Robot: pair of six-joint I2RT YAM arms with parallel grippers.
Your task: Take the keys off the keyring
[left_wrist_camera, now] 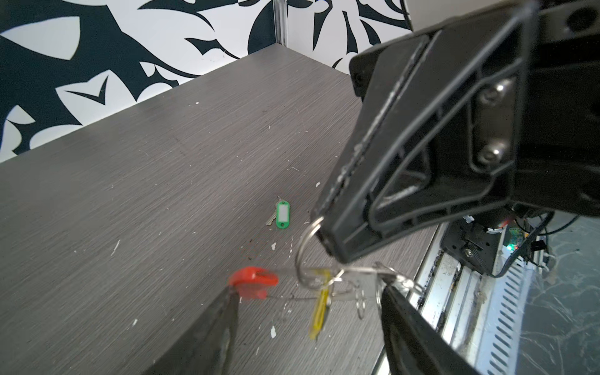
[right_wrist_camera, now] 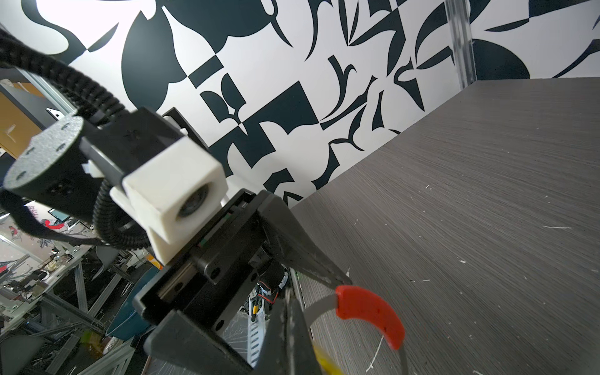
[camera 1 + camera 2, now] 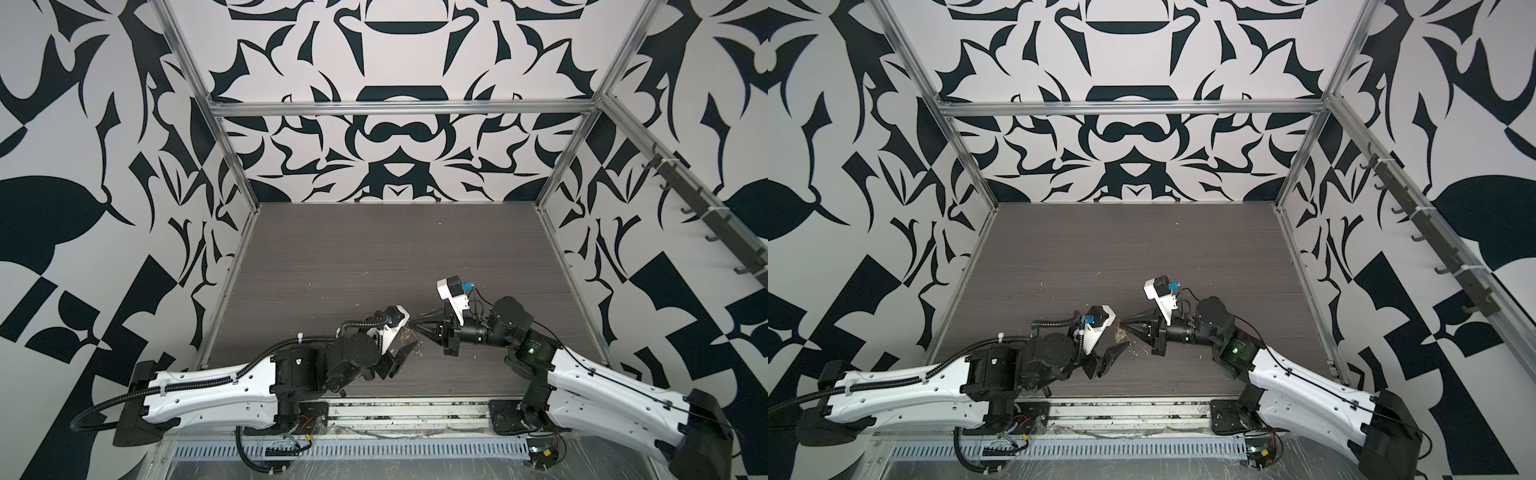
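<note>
Right gripper pinches the keyring tight, and the yellow-tagged key hangs blurred from it. Left gripper gapes around the loop, one finger perhaps touching the red sleeve. Green-tagged key lies apart on the table

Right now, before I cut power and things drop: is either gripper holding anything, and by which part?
The right gripper, shut, pinches the keyring by its bare wire just beside the red sleeve. The left gripper is open, holding nothing.
</note>
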